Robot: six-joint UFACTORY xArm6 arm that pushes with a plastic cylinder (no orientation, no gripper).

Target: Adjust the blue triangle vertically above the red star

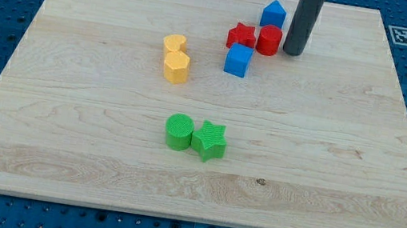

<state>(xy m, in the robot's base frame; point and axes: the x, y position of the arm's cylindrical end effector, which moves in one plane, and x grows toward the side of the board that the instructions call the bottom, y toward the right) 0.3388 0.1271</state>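
Going from the view's left, the yellow heart [174,43] and yellow hexagon [175,68] sit well clear, as do the green cylinder [178,131] and green star [209,140] toward 6 o'clock; the risk is in the tight cluster further right. The red star [241,36] has the blue cube [237,60] just beside it at 6 o'clock and the red cylinder [269,40] touching or nearly so at 3 o'clock. The blue triangle [273,14] stands at the star's 1 o'clock. Pushing it toward 9 o'clock could overshoot or spin it; a low contact would likely drag the red cylinder into the star. The rod stands nearly upright, my tip [292,52] just beside the red cylinder's 3 o'clock. There are no jaws, just the bare rod.
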